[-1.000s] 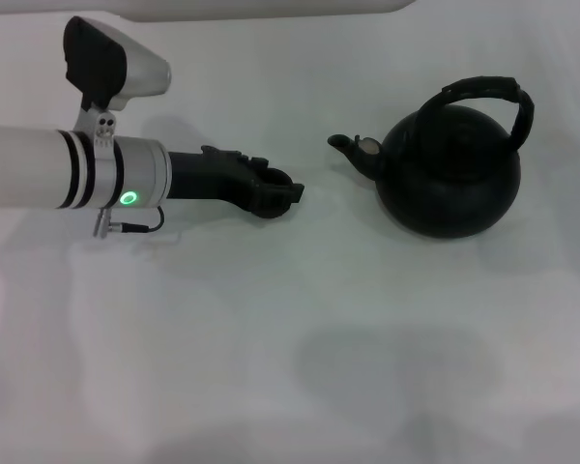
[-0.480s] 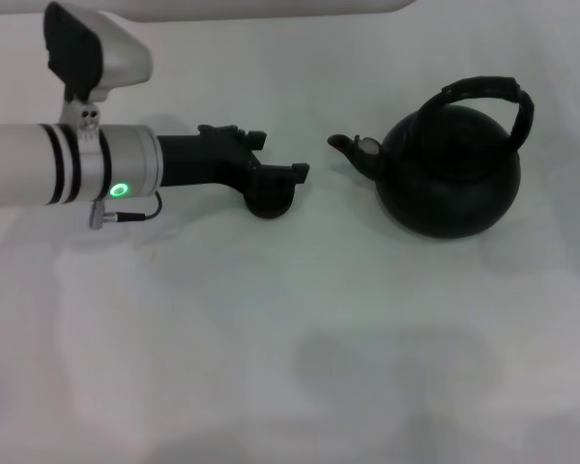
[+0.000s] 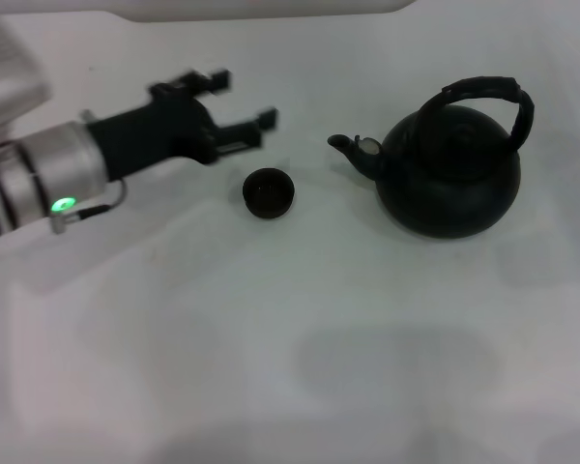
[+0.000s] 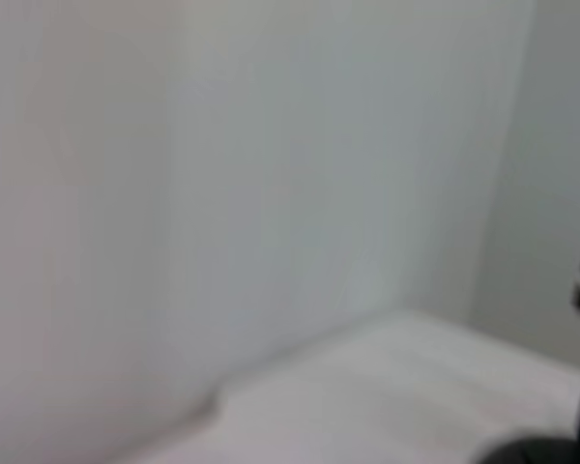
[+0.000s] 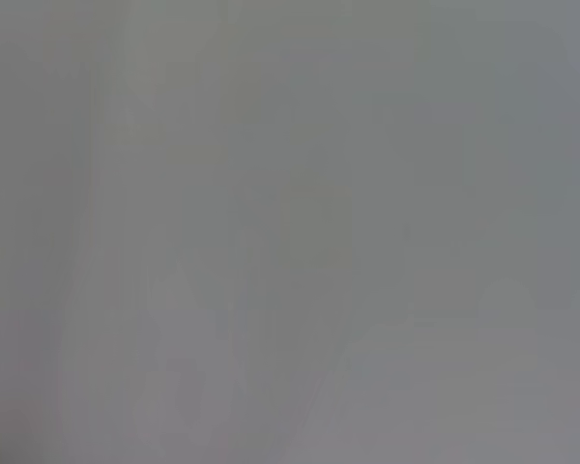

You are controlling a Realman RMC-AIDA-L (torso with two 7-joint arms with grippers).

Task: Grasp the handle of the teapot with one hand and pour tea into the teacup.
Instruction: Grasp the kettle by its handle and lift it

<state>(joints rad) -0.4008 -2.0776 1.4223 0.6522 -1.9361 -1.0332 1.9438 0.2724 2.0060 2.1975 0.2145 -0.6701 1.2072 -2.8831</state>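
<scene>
Withdrawn up and back from the teacup (image 3: 268, 192): left gripper (image 3: 244, 100), fingers spread apart, nothing held. Teacup left standing alone on the white table (image 3: 271, 338), near the spout of the teapot (image 3: 451, 172); handle (image 3: 483, 94) untouched.

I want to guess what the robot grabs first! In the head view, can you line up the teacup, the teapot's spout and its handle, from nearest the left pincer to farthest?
From the open left pincer:
1. Teacup, on the table beside the pincer.
2. Spout, the teapot's near end, pointing toward the cup.
3. Handle, arching over the pot, far right.
</scene>
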